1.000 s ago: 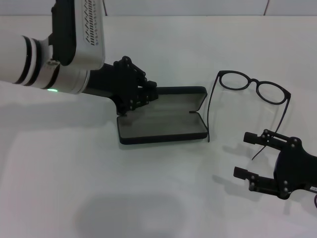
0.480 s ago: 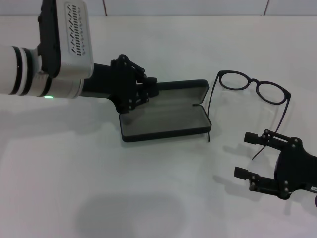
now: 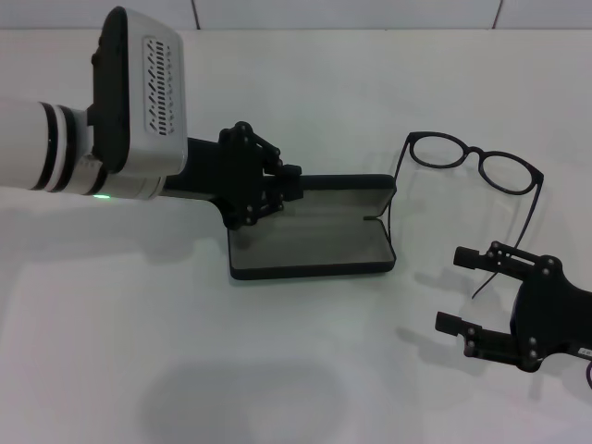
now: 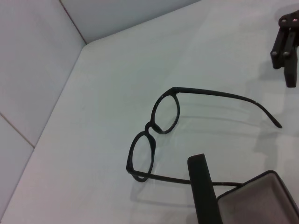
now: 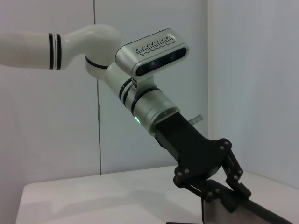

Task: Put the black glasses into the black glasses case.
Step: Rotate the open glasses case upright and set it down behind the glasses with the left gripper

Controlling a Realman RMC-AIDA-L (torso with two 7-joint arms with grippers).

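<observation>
A white table meets pale panelled walls with thin seams, seemingly evenly lit.

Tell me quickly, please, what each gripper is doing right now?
Left gripper: shut on the black glasses case.
Right gripper: open, empty, near the black glasses.

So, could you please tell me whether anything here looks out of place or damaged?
Nothing stands out. The black glasses lie unfolded and intact beside the open black glasses case, which the left tool grips at its lid edge; the right tool is open, nearer.
</observation>
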